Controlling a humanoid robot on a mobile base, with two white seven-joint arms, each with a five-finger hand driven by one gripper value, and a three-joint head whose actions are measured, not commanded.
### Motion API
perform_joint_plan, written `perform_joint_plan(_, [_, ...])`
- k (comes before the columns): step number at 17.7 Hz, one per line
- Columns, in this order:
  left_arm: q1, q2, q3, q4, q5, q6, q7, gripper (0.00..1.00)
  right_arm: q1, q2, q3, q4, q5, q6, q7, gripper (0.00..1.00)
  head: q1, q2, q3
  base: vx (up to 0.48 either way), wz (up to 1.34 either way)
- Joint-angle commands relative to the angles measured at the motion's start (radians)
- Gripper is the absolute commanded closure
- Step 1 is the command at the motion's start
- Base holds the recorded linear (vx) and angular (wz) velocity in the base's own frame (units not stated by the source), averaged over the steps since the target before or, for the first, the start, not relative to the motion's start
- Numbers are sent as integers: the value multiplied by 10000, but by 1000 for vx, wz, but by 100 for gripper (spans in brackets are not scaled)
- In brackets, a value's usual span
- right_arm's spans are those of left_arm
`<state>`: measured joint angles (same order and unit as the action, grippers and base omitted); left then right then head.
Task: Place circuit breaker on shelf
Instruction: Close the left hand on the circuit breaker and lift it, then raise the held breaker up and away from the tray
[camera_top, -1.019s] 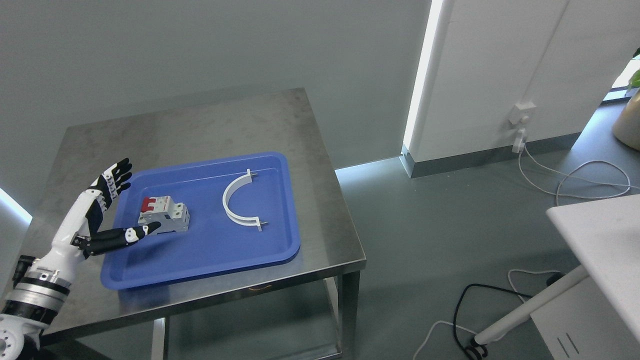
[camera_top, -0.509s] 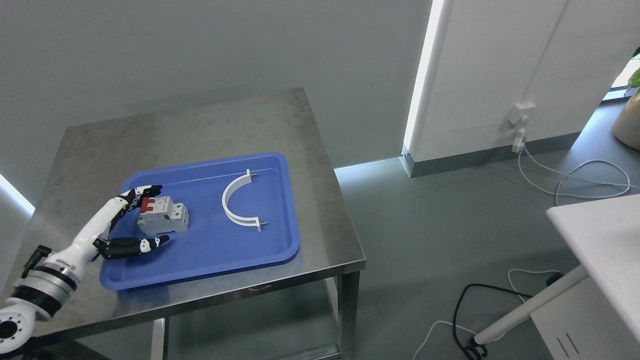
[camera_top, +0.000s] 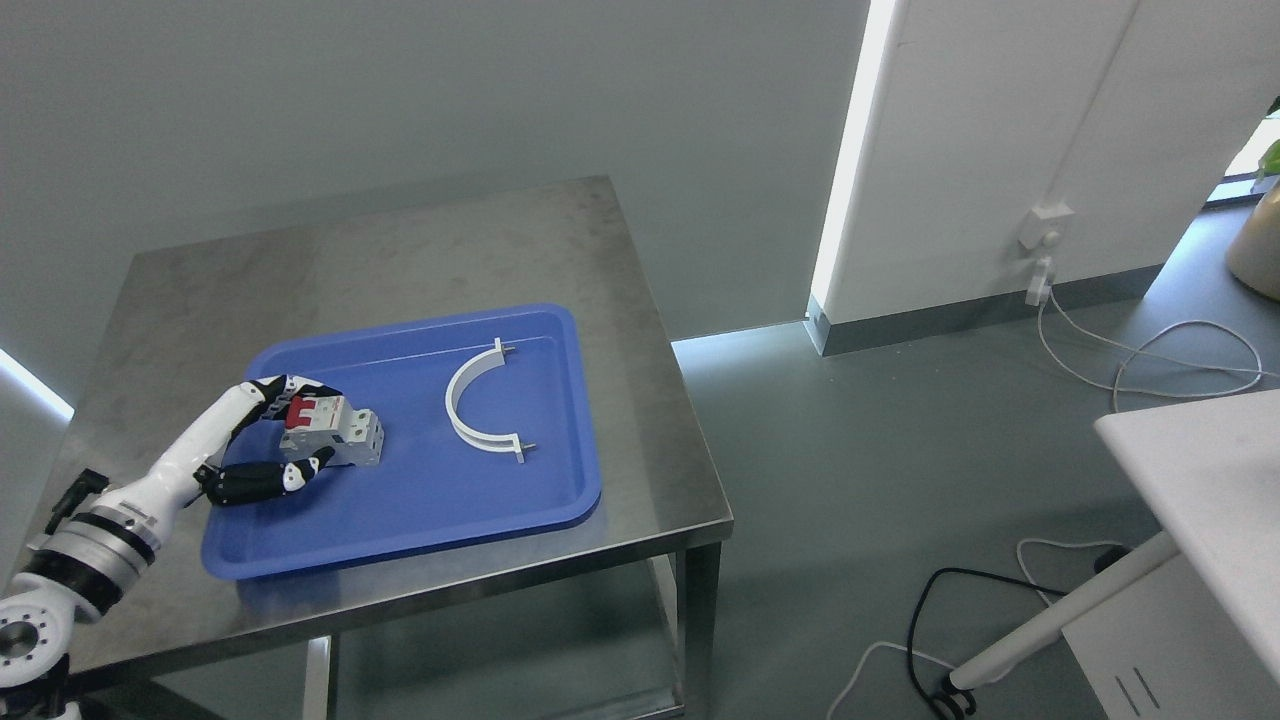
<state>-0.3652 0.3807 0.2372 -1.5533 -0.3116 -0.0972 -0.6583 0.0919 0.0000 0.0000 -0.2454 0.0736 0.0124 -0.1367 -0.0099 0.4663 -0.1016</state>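
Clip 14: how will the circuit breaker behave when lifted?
The circuit breaker looks like a rigid, boxy block, so it probably won't flex or roll. Its smooth plastic may slip between the left hand fingers. It seems compact and fairly dense.

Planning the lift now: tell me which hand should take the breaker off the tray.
Left. The left hand is already at the breaker on the tray, fingers curled over its far side and thumb at its near side. The right arm is not in view.
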Motion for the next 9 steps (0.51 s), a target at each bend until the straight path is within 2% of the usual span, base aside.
perform_joint_plan(1, [-350, -1314, 859, 331, -44, -439, 125, 86, 1, -175, 199, 0, 0, 658, 2, 0, 0, 0, 0, 10, 0])
perform_joint_plan(3, [-1115, -2696, 2177, 270, 2, -774, 125, 86, 1, -175, 199, 0, 0, 658, 2, 0, 0, 0, 0, 5, 0])
perform_joint_plan(4, [-1559, -3401, 3125, 300, 200, -1672, 186, 86, 1, -175, 199, 0, 0, 658, 2, 0, 0, 0, 0, 0, 0])
perform_joint_plan(5, [-1852, -3632, 3682, 346, 521, -2623, 384, 86, 1, -175, 199, 0, 0, 658, 2, 0, 0, 0, 0, 12, 0])
perform_joint_plan(7, [-1596, -3632, 3734, 286, 1028, -3931, 1514, 85, 1, -175, 199, 0, 0, 658, 2, 0, 0, 0, 0, 14, 1])
perform_joint_plan(9, [-1426, -3632, 3733, 117, 1046, -3937, 3458, 84, 1, -175, 199, 0, 0, 658, 2, 0, 0, 0, 0, 16, 2])
